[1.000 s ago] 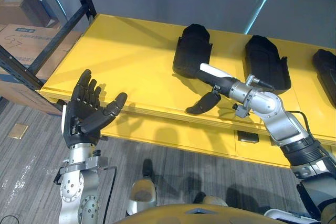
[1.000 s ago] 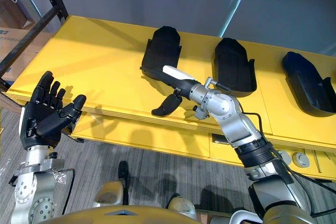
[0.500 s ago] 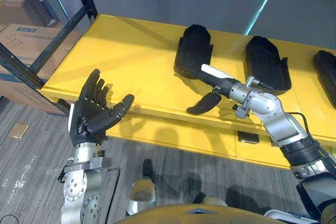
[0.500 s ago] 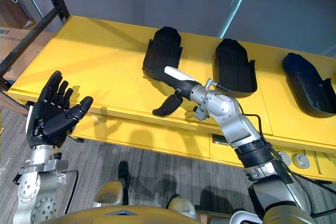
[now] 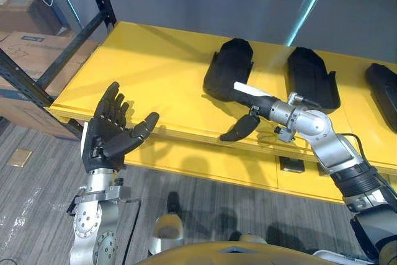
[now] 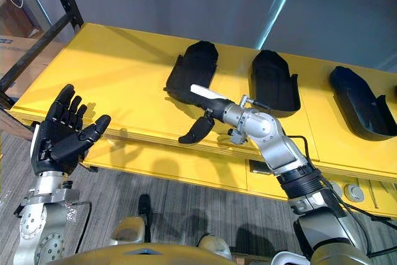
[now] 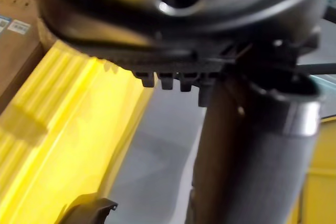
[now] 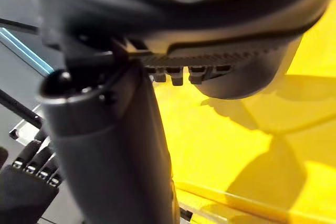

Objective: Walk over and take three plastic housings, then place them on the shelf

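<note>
Left eye view: the left hand (image 5: 107, 138), at lower left, is held palm-up, its fingers spread and empty. Right eye view: above the yellow shelf (image 6: 118, 60) the right hand (image 6: 214, 107) reaches towards the leftmost housing (image 6: 195, 66) at centre. Its fingers are held straight above the housing's near end, thumb splayed. The middle housing (image 6: 273, 79) and right housing (image 6: 360, 100) lie apart. Right wrist view: yellow shelf past the hand

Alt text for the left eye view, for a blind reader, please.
The right hand is above the near end of the left housing on a yellow shelf, with a middle housing and a right housing further right. The left hand is open, palm up, empty, before the shelf's front edge.
</note>
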Controlling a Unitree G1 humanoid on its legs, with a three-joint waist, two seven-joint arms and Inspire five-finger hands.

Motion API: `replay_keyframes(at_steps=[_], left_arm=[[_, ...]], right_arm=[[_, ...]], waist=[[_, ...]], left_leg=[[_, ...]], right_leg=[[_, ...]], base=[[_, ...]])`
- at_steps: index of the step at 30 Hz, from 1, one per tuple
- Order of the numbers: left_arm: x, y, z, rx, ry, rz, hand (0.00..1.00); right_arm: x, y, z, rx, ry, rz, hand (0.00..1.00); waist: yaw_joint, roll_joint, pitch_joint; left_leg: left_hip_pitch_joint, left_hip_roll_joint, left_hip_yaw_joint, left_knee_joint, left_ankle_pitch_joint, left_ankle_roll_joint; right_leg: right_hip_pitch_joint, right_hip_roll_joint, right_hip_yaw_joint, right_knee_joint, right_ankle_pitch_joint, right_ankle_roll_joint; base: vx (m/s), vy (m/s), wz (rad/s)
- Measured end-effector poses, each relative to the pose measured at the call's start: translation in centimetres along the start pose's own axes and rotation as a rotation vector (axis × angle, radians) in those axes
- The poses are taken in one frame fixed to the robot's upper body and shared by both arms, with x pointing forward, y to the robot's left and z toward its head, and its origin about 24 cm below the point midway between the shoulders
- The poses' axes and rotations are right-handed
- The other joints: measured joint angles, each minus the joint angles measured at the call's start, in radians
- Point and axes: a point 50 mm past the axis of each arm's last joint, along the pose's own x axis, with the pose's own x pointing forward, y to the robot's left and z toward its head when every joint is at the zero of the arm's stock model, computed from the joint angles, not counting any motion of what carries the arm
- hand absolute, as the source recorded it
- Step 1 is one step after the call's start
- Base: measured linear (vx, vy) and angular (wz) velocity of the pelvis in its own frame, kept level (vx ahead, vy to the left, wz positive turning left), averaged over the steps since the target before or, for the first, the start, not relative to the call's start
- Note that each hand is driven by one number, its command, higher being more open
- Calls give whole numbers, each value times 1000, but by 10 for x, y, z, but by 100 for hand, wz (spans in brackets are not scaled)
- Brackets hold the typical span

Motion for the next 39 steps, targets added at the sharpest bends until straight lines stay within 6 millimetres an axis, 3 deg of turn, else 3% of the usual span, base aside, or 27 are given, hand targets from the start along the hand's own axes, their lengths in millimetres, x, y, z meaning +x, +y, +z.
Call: replay_keyframes(at_steps=[6,16,19,20,22,25,30,36,39], left_arm=[[0,1,1,11,5,-9,100],[-2,-3,-12,-4,59,-26,100],[-1,-4,-12,2,56,-29,100],[-1,-4,-12,1,52,-30,100],[-1,-5,-11,-4,45,-33,100],[-1,-8,-8,-18,23,-28,100],[0,-10,-5,-32,8,-37,100],[1,-16,-8,-47,19,-47,100],[1,-15,-10,-47,26,-43,100]], right_arm=[[-1,2,-1,13,-4,12,100],[-5,7,-3,-27,-15,-38,100],[-9,-10,3,19,-86,-250,100],[-14,-25,6,83,-135,-408,100],[-33,-51,12,183,-221,-714,100],[-63,-74,15,259,-303,-956,100],[-66,-70,4,331,-240,-944,100],[-46,-58,-43,524,65,-782,100],[-37,-63,-61,597,180,-729,100]], waist=[[0,-6,-7],[3,8,-21],[-2,9,-21],[-3,11,-21],[-3,17,-24],[-9,32,-33],[-36,54,-46],[-29,60,-49],[-25,61,-49]], left_leg=[[0,-1,1,0,0,-1],[-1,-2,0,0,-1,-3],[-1,-2,0,1,-1,-3],[0,-2,0,3,-1,-3],[0,-3,0,3,-1,-3],[1,-6,0,3,-2,-3],[10,-2,2,3,-3,-4],[9,1,-8,3,-1,-6],[6,0,-13,3,3,-7]], right_leg=[[1,0,0,-4,2,2],[7,2,-1,-14,5,5],[7,2,0,-14,7,10],[7,3,0,-14,8,10],[7,2,0,-14,8,10],[9,0,1,-15,8,10],[16,3,1,-14,4,5],[17,7,-2,-10,2,2],[17,6,-4,2,5,7]], base=[[0,0,0],[0,0,0],[0,0,0],[0,0,0],[0,0,0],[0,0,0],[0,0,-2],[0,0,3],[2,-4,6]])
